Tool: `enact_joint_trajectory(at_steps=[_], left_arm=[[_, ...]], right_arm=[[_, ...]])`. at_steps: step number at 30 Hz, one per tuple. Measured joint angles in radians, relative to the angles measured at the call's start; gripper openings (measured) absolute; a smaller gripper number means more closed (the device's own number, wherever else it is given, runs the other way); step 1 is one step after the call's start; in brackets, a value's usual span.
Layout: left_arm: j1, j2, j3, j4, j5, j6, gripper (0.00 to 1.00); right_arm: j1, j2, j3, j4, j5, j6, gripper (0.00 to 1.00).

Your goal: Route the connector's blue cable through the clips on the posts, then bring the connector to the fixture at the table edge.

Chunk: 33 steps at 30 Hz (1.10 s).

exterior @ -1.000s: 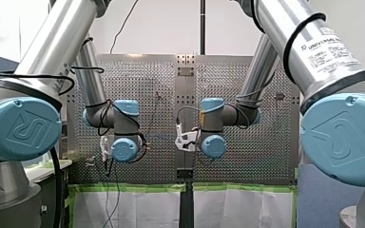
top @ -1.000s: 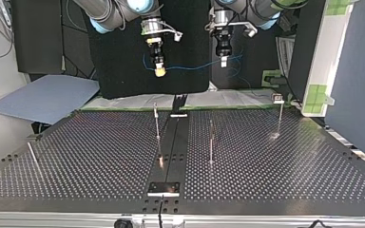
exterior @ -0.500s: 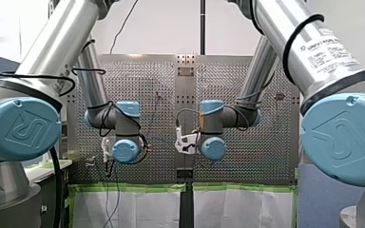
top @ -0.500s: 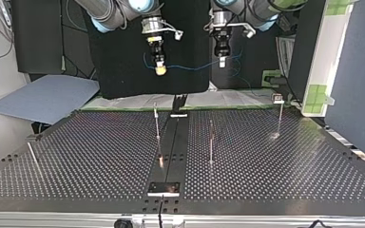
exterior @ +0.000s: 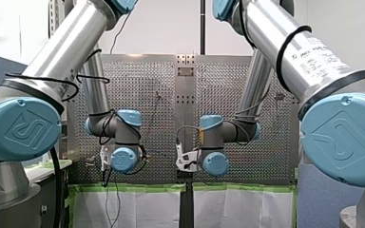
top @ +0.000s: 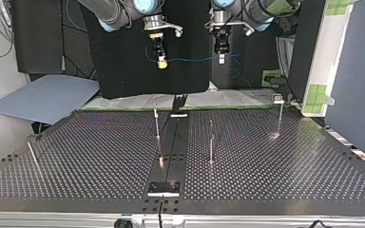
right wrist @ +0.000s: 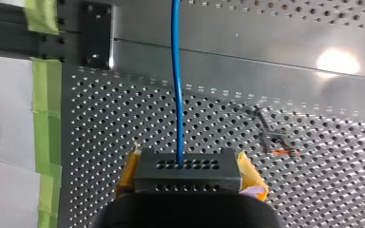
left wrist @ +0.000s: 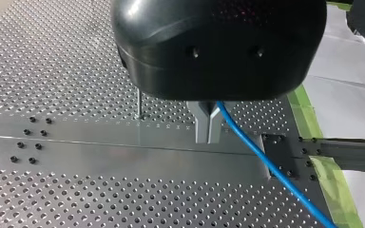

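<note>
The cable (right wrist: pixel 177 95) is bright blue. The connector (right wrist: pixel 188 170) is dark grey with two rows of small holes, between yellow pads (right wrist: pixel 129 173). My left gripper (left wrist: pixel 208 128) has a glossy black body and grey metal jaws. The desk (left wrist: pixel 52 71) is silver, dotted with holes; green tape (right wrist: pixel 43 118) edges it.
</note>
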Motion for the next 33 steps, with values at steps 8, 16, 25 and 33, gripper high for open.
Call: enact_joint_trajectory(at_steps=[8,16,25,33], left_arm=[[0.0,-0.001,0.0,0.0,0.0,0.0,0.0],[0.0,-0.001,0.0,0.0,0.0,0.0,0.0],[-0.003,0.001,-0.002,0.002,-0.002,-0.002,0.0],[-0.054,0.053,-0.054,0.055,-0.054,-0.054,0.0]], right_arm=[[0.0,-0.052,-0.047,0.061,0.002,0.034,0.0],[0.0,-0.119,-0.054,0.138,0.002,0.037,0.0],[0.0,-0.128,-0.053,0.217,0.001,0.038,0.0],[-0.019,-0.152,-0.049,0.269,-0.026,0.056,0.0]])
